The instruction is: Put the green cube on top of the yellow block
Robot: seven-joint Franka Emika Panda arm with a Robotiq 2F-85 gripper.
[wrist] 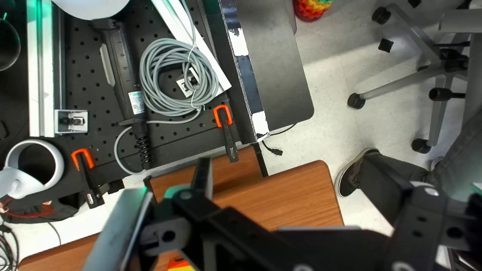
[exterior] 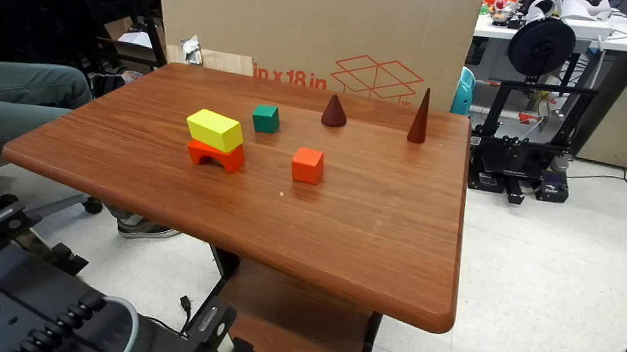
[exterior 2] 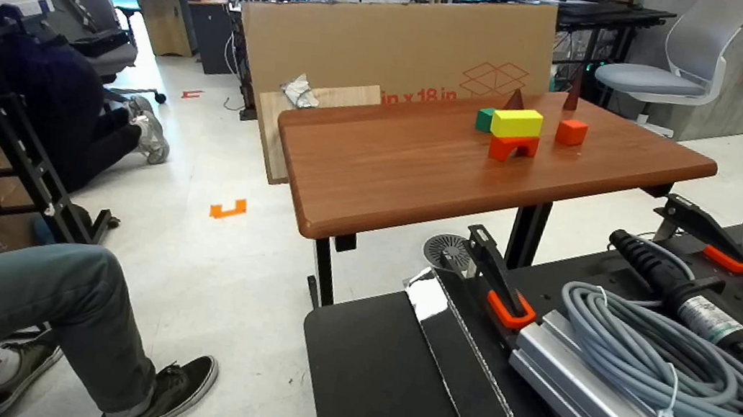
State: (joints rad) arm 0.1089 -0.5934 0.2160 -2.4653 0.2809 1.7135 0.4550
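The green cube [exterior: 266,119] sits on the brown table behind and to the right of the yellow block [exterior: 214,130] in an exterior view. It is partly hidden behind the yellow block in an exterior view [exterior 2: 485,120]. The yellow block also shows there [exterior 2: 516,123] and lies on top of an orange-red arch [exterior: 221,157]. A sliver of yellow [wrist: 181,268] shows at the bottom edge of the wrist view; the green cube is out of view there. My gripper [wrist: 301,180] is open and empty, its fingers wide apart, away from the blocks. It is not visible in either exterior view.
An orange-red cube [exterior: 307,165] stands right of the arch. A short dark cone [exterior: 334,112] and a tall thin cone [exterior: 420,117] stand toward the table's [exterior: 354,233] back edge. Cardboard [exterior: 317,30] stands behind the table. A seated person's leg [exterior 2: 82,299] is beside it.
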